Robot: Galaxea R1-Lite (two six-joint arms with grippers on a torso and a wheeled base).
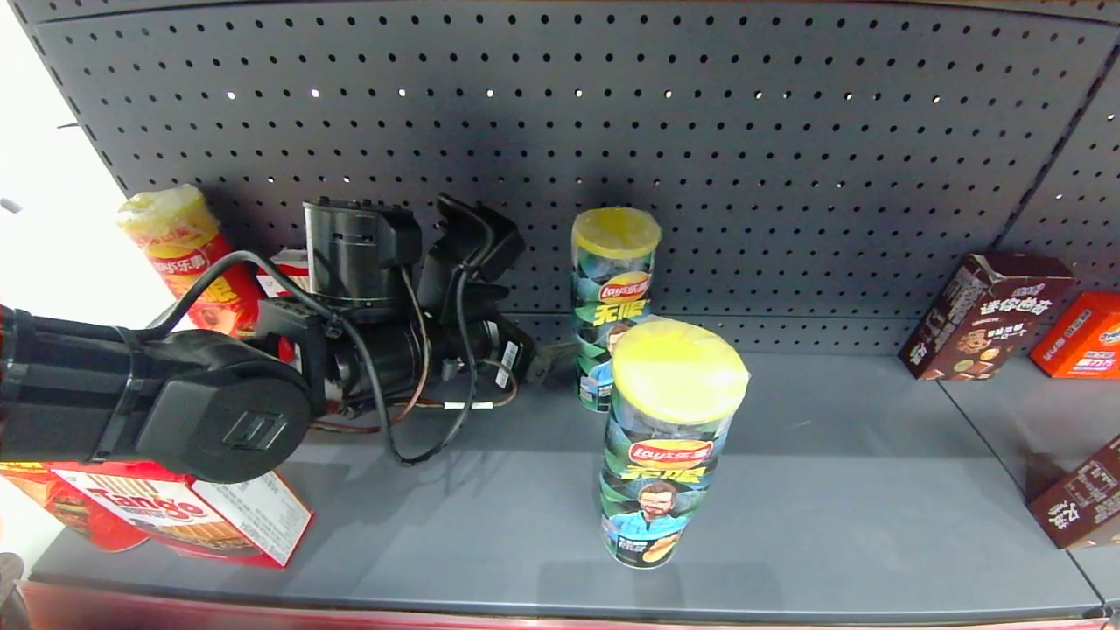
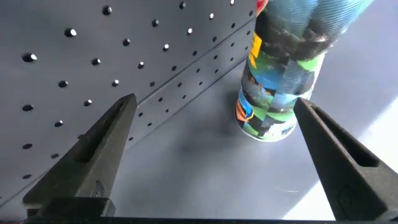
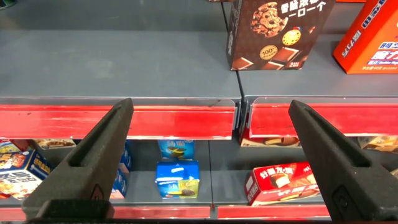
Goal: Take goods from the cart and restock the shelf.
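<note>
Green yellow-lidded cardboard crisp tube (image 1: 614, 297) stands upright, my released left pincer (image 2: 214, 102) just beside it, so a careless swing could topple it onto the matching tube (image 1: 669, 437) before it.

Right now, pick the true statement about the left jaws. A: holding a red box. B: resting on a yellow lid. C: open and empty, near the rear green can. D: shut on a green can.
C: the left jaws stand apart, empty, the rear can just ahead.
</note>
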